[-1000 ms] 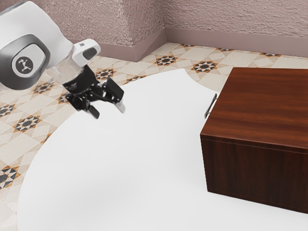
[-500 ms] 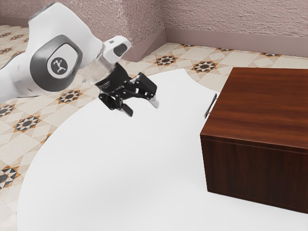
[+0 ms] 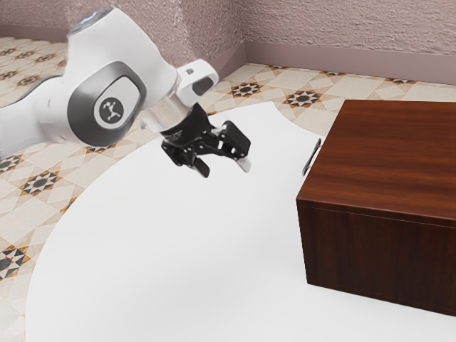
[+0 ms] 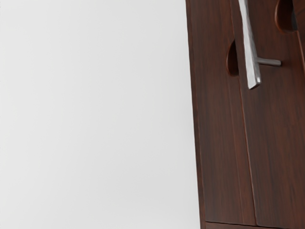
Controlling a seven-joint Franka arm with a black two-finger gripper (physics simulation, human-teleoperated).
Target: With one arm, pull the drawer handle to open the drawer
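A dark wooden drawer cabinet [image 3: 388,199] stands on the white table [image 3: 178,256] at the exterior view's right. Its slim handle [image 3: 312,156] sticks out from the face turned toward the arm. My gripper [image 3: 224,165] hovers above the table to the left of the handle, well apart from it, fingers spread and holding nothing. In the wrist view the cabinet front [image 4: 248,143] shows its wood grain, and the silver handle bar [image 4: 249,45] stands off it on a short post.
The round white table ends in a curved edge over a patterned tile floor [image 3: 43,171]. A pinkish wall [image 3: 320,21] with a baseboard runs behind. My white arm [image 3: 107,107] comes in from the exterior view's left.
My arm has swung toward the exterior view's right, carrying the open gripper closer to the drawer handle. The cabinet has not moved.
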